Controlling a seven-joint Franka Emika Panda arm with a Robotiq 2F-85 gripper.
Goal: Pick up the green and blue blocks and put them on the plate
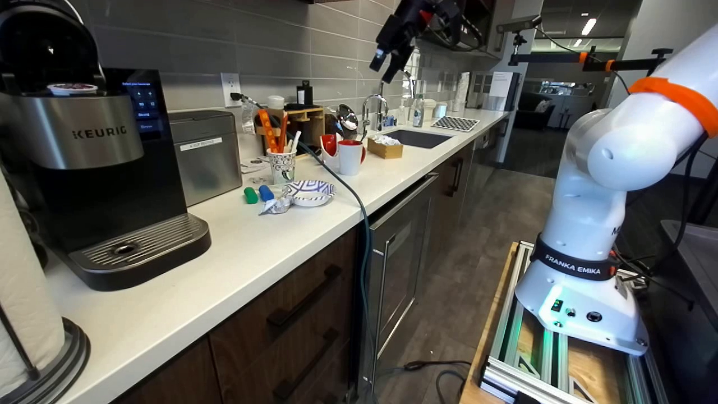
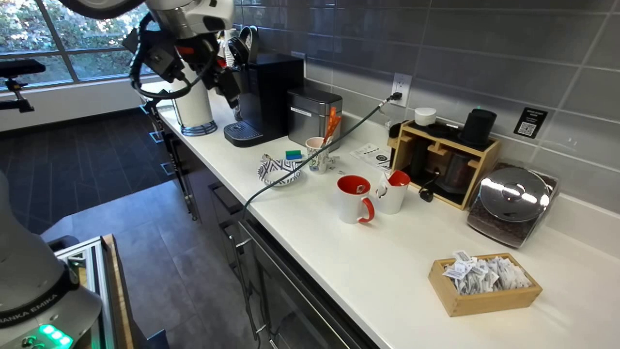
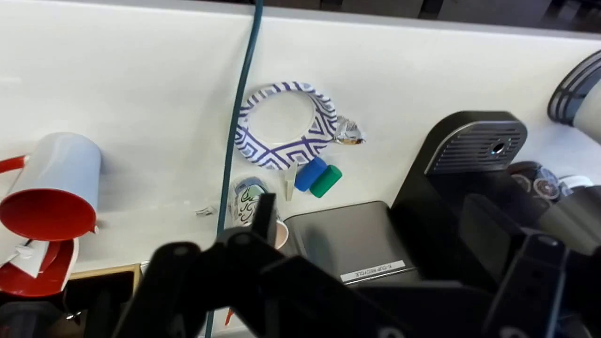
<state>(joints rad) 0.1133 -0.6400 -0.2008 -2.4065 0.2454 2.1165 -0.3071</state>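
Observation:
A small green block and a small blue block lie side by side on the white counter. In the wrist view the green block lies right against the blue block, just beside the rim of the plate. The plate is round and white with a blue-purple patterned rim; its middle is bare in the wrist view. The blocks also show beyond the plate in an exterior view. My gripper is open and empty, high above the counter; it shows in an exterior view.
A dark cable crosses over the plate's edge. A patterned cup with orange items, a pale stick and a foil wrapper are close to the blocks. A steel box, coffee maker and red-white mugs stand around.

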